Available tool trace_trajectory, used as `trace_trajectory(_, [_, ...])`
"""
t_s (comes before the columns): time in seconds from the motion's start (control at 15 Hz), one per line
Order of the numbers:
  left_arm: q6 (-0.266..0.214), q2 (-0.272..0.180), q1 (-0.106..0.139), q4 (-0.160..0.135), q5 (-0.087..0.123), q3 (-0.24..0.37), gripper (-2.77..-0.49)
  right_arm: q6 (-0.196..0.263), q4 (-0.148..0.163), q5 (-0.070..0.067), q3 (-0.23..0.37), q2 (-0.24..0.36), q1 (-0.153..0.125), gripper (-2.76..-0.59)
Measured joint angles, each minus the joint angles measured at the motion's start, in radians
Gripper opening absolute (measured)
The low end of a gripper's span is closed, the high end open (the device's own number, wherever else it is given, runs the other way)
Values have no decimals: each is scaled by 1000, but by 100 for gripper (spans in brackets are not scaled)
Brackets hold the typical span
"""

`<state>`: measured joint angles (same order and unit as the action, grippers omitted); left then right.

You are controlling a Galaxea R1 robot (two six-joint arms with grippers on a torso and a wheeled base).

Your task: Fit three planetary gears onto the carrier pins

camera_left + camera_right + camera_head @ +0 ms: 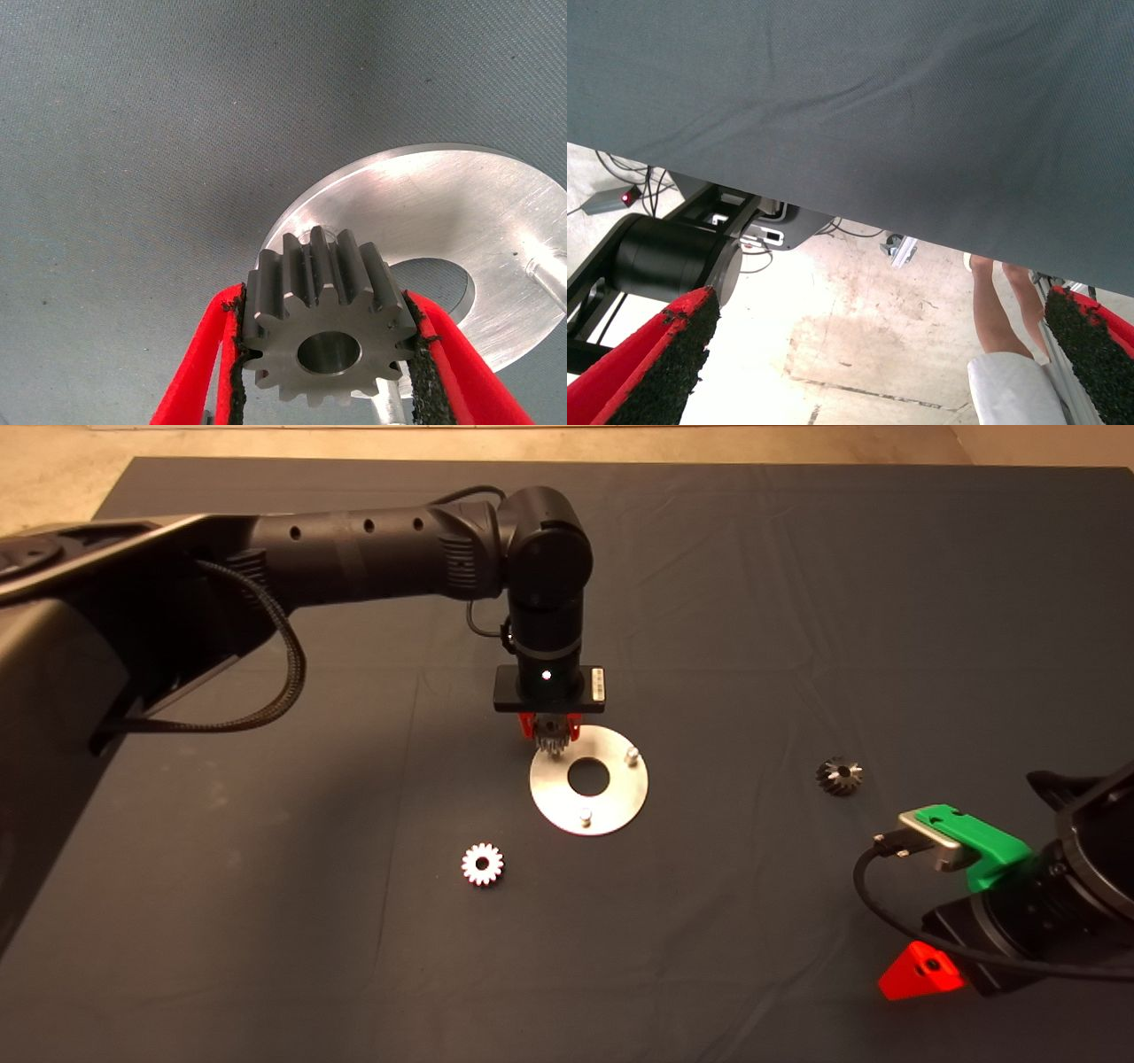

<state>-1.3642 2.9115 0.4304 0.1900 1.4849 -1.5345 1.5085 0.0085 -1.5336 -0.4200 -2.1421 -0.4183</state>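
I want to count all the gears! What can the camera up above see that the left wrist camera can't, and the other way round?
Only the head view shows the bright gear and dark gear lying on the mat, plus the waiting right gripper. Only the left wrist view shows the held gear's centre hole and the black pads pressing its teeth. Both show the left gripper holding a gear over the round plate.

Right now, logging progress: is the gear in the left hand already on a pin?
Cannot tell: left hand grips the gear over the plate.
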Motion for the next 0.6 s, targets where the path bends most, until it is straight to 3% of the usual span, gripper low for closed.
trace_trajectory(0.27, [0, 0, 0, 0, 14, 5, -232, 0, 0, 0, 0, 0, 0, -63])
trace_trajectory(0.6, [0, 0, 0, 0, 16, 5, -232, 0, 0, 0, 0, 0, 0, -63])
